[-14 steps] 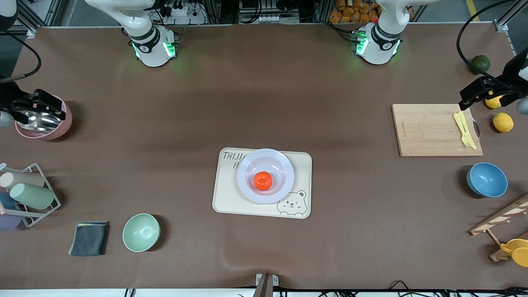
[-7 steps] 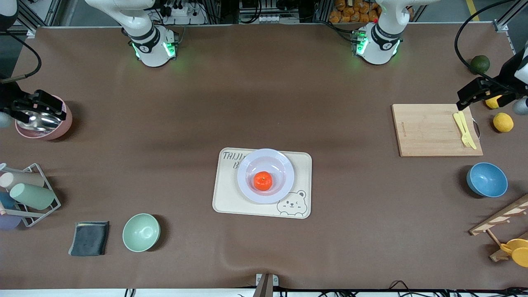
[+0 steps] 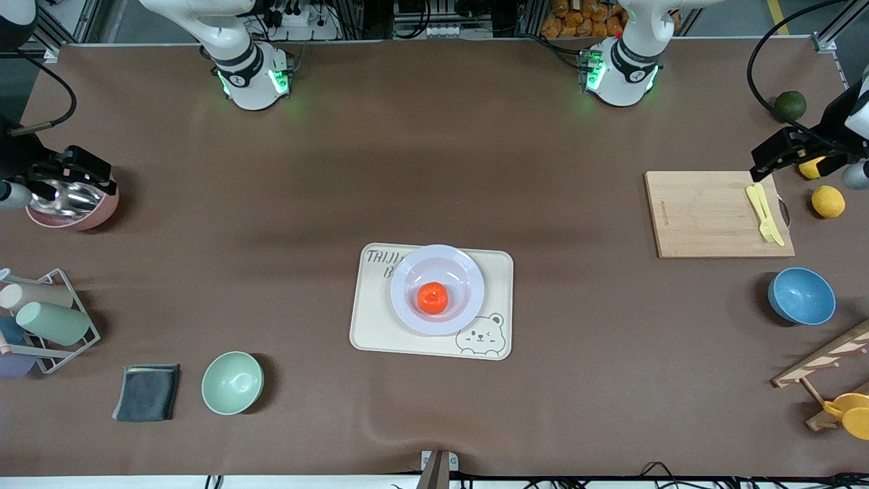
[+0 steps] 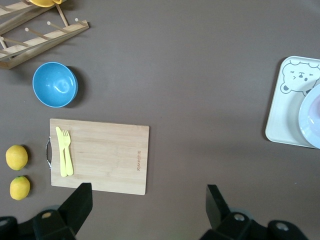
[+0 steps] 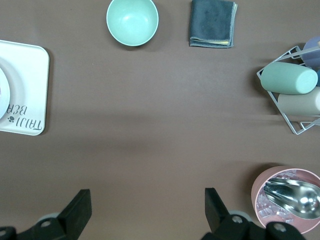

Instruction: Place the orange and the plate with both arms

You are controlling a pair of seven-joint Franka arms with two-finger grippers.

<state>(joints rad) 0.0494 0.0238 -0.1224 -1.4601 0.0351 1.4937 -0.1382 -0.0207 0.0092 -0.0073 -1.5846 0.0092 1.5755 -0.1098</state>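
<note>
The orange (image 3: 432,298) lies in the sunken centre of the plate (image 3: 468,272). The plate rests on a cream bear tray (image 3: 380,326) at the table's middle. My left gripper (image 3: 774,155) hangs open and empty over the wooden cutting board's (image 3: 706,214) corner at the left arm's end; its own view shows it open (image 4: 147,210), with the plate's edge (image 4: 312,120) in sight. My right gripper (image 3: 71,175) hangs open and empty over the pink bowl (image 3: 81,216) at the right arm's end, open in its own view (image 5: 147,210).
A yellow fork and knife (image 3: 764,212) lie on the board, with lemons (image 3: 828,202), a dark green fruit (image 3: 791,104), a blue bowl (image 3: 802,296) and a wooden rack (image 3: 821,360) nearby. A cup rack (image 3: 47,319), grey cloth (image 3: 147,392) and green bowl (image 3: 232,382) sit at the right arm's end.
Both grippers have drifted slightly. The orange, plate and tray have not moved.
</note>
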